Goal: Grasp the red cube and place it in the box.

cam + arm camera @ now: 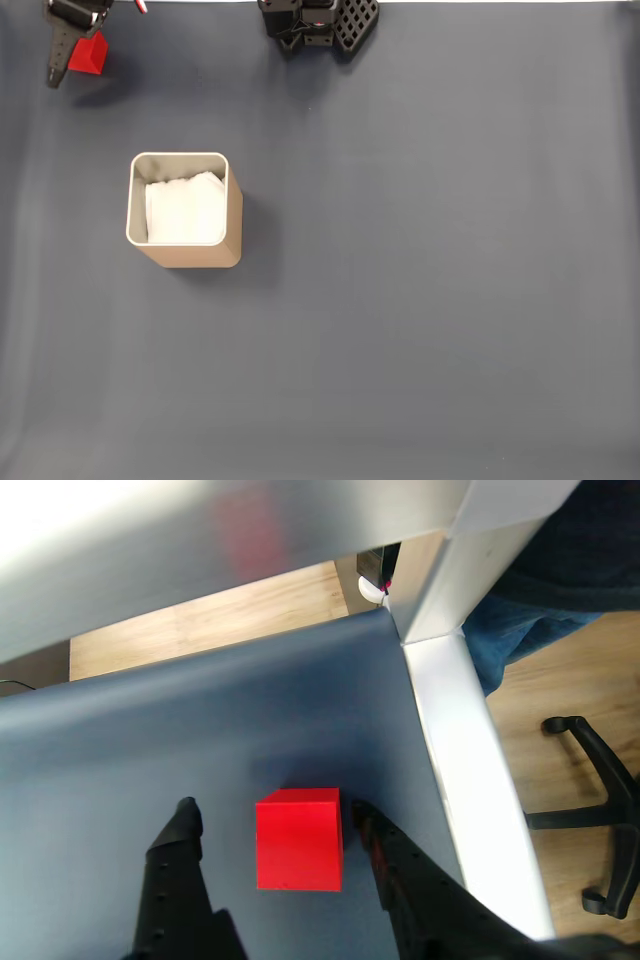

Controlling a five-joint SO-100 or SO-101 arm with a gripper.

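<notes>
Red cube (298, 840), bright and smooth-faced, sitting between spread gripper (270, 820) fingers, right finger touching. Well apart from tan box (184, 200). Dark blue mat (420, 280); wooden floor (230, 615) beyond.

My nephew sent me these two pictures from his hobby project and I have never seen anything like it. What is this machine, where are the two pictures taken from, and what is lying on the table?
This is a small robot arm with a two-finger gripper, working on a table covered by a dark blue-grey mat.

One picture comes from a fixed camera looking straight down at the table. The black block at its top edge is the arm's base. The other comes from a camera riding on the arm's wrist, so the two black fingers reach in from the bottom of the picture.

Two things lie on the mat: a red cube near a corner of the table, and a tan box with a white lining, open at the top and standing apart from the cube.

The gripper is open, one finger on each side of the cube. The right finger looks close to or touching it; nothing is gripped yet.
</notes>
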